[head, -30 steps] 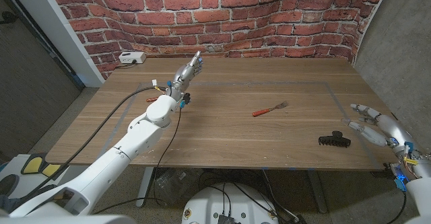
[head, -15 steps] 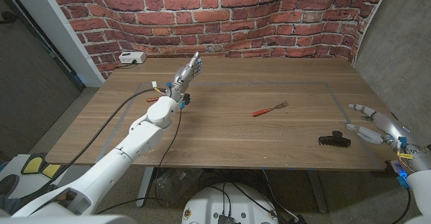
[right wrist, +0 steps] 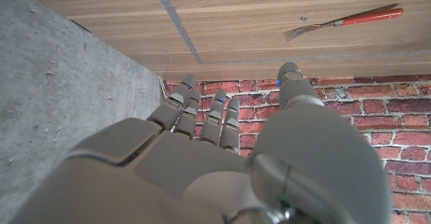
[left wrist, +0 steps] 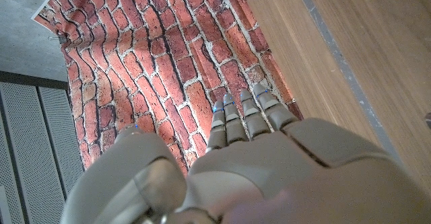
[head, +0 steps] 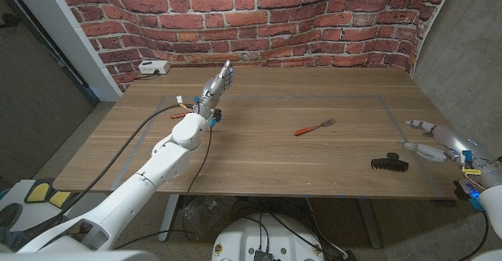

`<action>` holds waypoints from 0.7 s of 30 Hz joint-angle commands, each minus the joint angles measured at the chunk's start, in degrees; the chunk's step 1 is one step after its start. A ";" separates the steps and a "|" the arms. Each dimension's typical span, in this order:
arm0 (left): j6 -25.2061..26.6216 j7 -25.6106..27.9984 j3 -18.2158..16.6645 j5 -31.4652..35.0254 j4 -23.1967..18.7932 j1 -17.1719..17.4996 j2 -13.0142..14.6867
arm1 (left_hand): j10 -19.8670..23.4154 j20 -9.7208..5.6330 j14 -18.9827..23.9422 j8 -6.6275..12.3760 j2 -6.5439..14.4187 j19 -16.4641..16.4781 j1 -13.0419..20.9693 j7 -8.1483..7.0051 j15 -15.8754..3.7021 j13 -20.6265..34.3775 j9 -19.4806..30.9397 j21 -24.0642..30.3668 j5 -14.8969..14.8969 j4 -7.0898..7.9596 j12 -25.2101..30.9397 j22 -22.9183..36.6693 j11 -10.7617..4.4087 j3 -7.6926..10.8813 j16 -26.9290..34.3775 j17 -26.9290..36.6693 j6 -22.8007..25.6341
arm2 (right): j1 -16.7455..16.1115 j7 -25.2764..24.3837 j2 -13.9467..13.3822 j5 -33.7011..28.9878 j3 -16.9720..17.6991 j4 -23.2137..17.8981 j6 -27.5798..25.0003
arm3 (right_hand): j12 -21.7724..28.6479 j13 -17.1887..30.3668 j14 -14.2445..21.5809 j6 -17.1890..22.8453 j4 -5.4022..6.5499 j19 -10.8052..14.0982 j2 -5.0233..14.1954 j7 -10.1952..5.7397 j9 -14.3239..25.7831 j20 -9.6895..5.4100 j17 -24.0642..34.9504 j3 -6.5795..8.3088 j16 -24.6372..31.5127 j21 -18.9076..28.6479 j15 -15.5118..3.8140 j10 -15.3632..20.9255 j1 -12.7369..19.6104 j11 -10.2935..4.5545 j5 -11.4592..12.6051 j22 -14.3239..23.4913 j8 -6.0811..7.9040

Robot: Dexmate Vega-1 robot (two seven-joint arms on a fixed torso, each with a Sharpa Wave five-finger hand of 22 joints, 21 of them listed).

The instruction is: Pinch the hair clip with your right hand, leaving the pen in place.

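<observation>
Presently: clip untouched, pinch not begun

Item 1, clip (head: 390, 164). Black, toothed, lying on the table (head: 259, 155) near its front edge. All places below are given from this clip. Nothing touches it.

Item 2, right hand (head: 434, 141). Just beside the clip on the robot's right, at the table's side edge, raised slightly. Fingers spread apart and pointing toward the clip, holding nothing. The right wrist view shows the same: fingers (right wrist: 202, 113) extended and loose, thumb held off to one side.

Item 3, fork (head: 314, 127). Red handle, metal tines, lying farther back on the table than the clip and toward the robot's left, well apart from it. No pen can be made out; this fork is the only other loose item near the clip.

Item 4, left hand (head: 219, 81). Far across the table from the clip, near the brick wall (head: 259, 18), fingers straight and together, holding nothing.

Item 5, white box (head: 154, 67). Far back corner, against the wall.

Progress, as judged: the hand is placed for approach only. Left to do: close the gap, set thumb and finger on the clip, squeeze. The fork lies out of the way and should stay put.
</observation>
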 commanded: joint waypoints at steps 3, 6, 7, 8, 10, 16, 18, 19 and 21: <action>-0.94 -0.10 -0.41 -0.61 0.37 0.54 -0.19 | 0.42 0.11 0.63 0.03 0.41 0.35 0.35 0.16 0.15 0.08 0.24 -0.26 -0.16 -0.13 -0.12 0.19 -0.11 -0.25 0.13 0.23 0.76 | 1.84 12.30 -5.09 -4.29 1.26 -3.49 -8.49 | 0.48 0.22 -0.55 -0.20 0.24 -0.28 0.12 -0.97 0.08 0.09 0.18 0.36 0.12 -0.05 0.06 0.49 1.08 -0.17 0.29 0.30 0.15; -0.68 -0.18 -0.42 -0.79 0.35 0.60 -0.10 | 0.45 0.13 0.66 0.00 0.45 0.40 0.38 0.17 0.12 0.08 0.24 -0.26 -0.19 -0.13 -0.13 0.19 -0.12 -0.26 0.13 0.23 0.74 | 2.12 14.78 -5.96 -4.48 1.59 -3.84 -9.44 | 0.19 0.23 -0.79 -0.49 0.14 -0.36 0.20 -0.86 0.07 0.09 0.19 0.55 0.16 -0.01 0.06 -0.23 1.54 0.00 0.39 0.31 0.05; -0.68 -0.17 -0.43 -0.80 0.35 0.62 -0.09 | 0.43 0.15 0.66 -0.01 0.47 0.39 0.38 0.20 0.11 0.08 0.24 -0.27 -0.20 -0.13 -0.14 0.19 -0.08 -0.26 0.12 0.23 0.75 | 2.17 15.47 -6.18 -4.53 1.71 -3.93 -9.60 | 0.08 0.23 -0.88 -0.74 0.10 -0.38 0.22 -0.76 0.06 0.07 0.20 0.61 0.18 0.00 0.09 -0.49 1.72 -0.04 0.43 0.31 -0.04; -0.67 -0.15 -0.47 -0.81 0.32 0.66 -0.05 | 0.43 0.15 0.66 0.00 0.48 0.40 0.39 0.19 0.12 0.08 0.24 -0.27 -0.21 -0.13 -0.16 0.19 -0.08 -0.26 0.12 0.23 0.78 | 2.22 16.16 -6.44 -4.56 1.85 -3.97 -9.65 | -0.02 0.23 -1.05 -1.04 0.05 -0.48 0.20 -0.71 0.05 0.03 0.20 0.68 0.18 0.00 0.21 -0.77 1.94 -0.06 0.47 0.31 -0.14; -1.00 -0.31 -0.49 -0.78 0.44 0.71 0.01 | 0.47 0.16 0.68 -0.01 0.51 0.40 0.41 0.20 0.12 0.08 0.24 -0.28 -0.23 -0.13 -0.16 0.19 -0.13 -0.27 0.12 0.23 0.79 | 2.15 16.85 -6.72 -5.30 1.82 -4.17 -9.80 | -0.19 0.24 -1.23 -1.56 0.02 -0.61 0.10 -0.35 0.04 0.05 0.21 0.73 0.22 0.01 0.25 -1.24 2.17 0.03 0.52 0.31 -0.30; -1.23 -0.25 -0.55 -0.84 0.52 0.91 -0.02 | 0.45 0.17 0.67 -0.08 0.58 0.48 0.47 0.21 0.12 0.08 0.24 -0.28 -0.29 -0.13 -0.21 0.19 -0.09 -0.29 0.08 0.23 0.76 | 1.84 18.73 -6.96 -7.20 1.64 -5.09 -10.03 | -1.09 0.28 -2.30 -5.06 -0.03 -0.99 -0.62 0.34 0.03 0.14 0.27 0.87 0.27 0.10 0.00 -4.22 3.22 0.35 0.82 0.29 -1.12; -1.17 -0.33 -0.50 -0.88 0.56 0.89 -0.01 | 0.45 0.18 0.67 -0.09 0.59 0.47 0.48 0.18 0.14 0.08 0.24 -0.29 -0.31 -0.14 -0.23 0.19 -0.06 -0.30 0.07 0.23 0.76 | 1.83 19.83 -7.44 -7.87 1.68 -5.14 -10.10 | -1.38 0.29 -2.47 -6.11 -0.04 -0.99 -0.87 0.62 0.04 0.12 0.28 0.91 0.35 0.18 0.04 -5.46 3.57 0.44 0.94 0.28 -1.20; -1.22 -0.37 -0.47 -0.90 0.62 0.86 -0.07 | 0.45 0.20 0.68 -0.10 0.60 0.47 0.49 0.18 0.16 0.08 0.24 -0.30 -0.32 -0.14 -0.24 0.19 -0.12 -0.30 0.07 0.23 0.76 | 1.91 20.45 -7.71 -8.26 1.63 -5.18 -10.25 | -1.42 0.30 -2.52 -6.32 -0.04 -1.00 -0.94 0.74 0.05 0.11 0.29 0.92 0.37 0.19 0.01 -5.73 3.67 0.54 0.97 0.27 -1.17; -1.26 -0.42 -0.37 -0.83 0.72 0.77 -0.13 | 0.48 0.21 0.68 -0.12 0.61 0.50 0.51 0.21 0.17 0.08 0.24 -0.31 -0.35 -0.14 -0.25 0.19 -0.08 -0.32 0.06 0.23 0.77 | 2.12 21.64 -8.19 -8.66 1.67 -5.14 -10.26 | -1.39 0.30 -2.58 -6.55 -0.05 -1.00 -1.00 0.76 0.05 0.11 0.29 0.93 0.38 0.21 0.07 -5.79 3.78 0.57 1.01 0.27 -1.17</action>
